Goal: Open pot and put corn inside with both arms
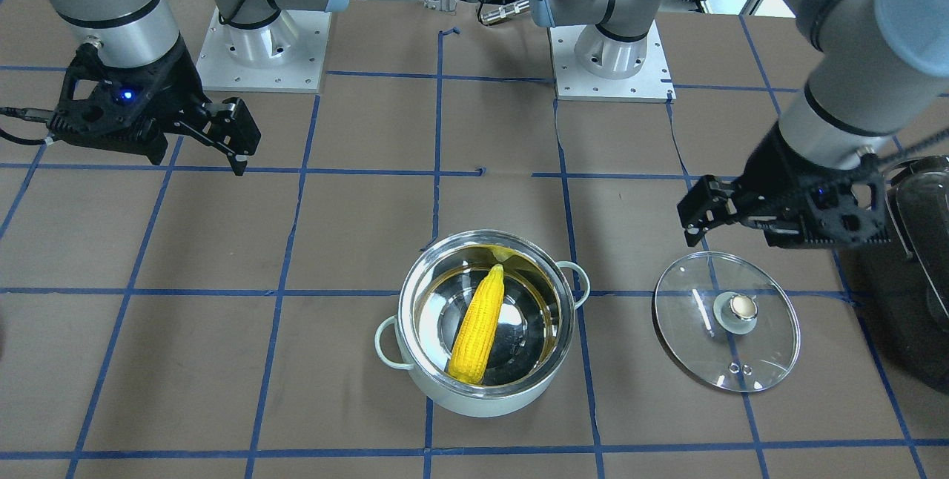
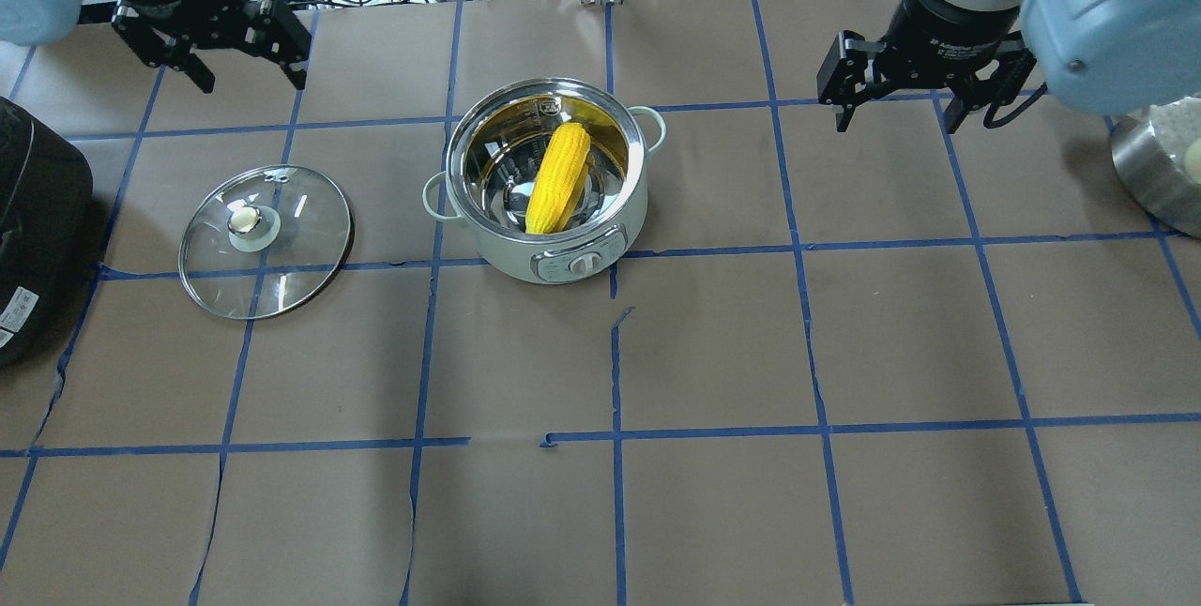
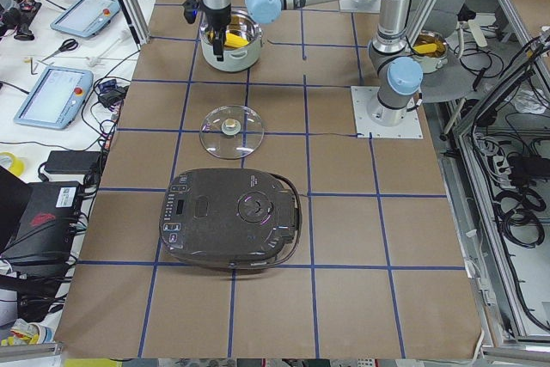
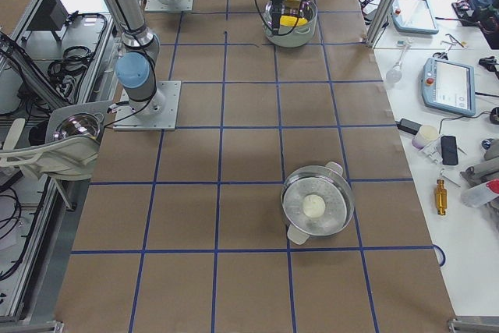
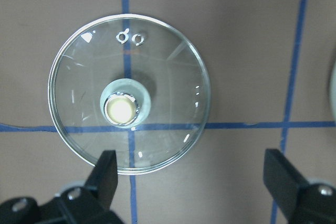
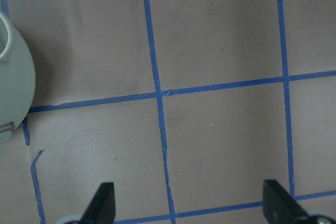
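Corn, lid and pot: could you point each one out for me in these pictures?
Bright yellow plastic corn cob (image 1: 480,323): front-facing view, middle of its kernelled side.
Clear round glass lid (image 2: 246,221): overhead view, its gold-topped knob.
Pale mint-green round pot (image 1: 489,401): front-facing view, its near outer wall.

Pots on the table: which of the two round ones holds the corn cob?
The mint-green pot, lid off, holds the corn; the plain steel pot holds a white lump.
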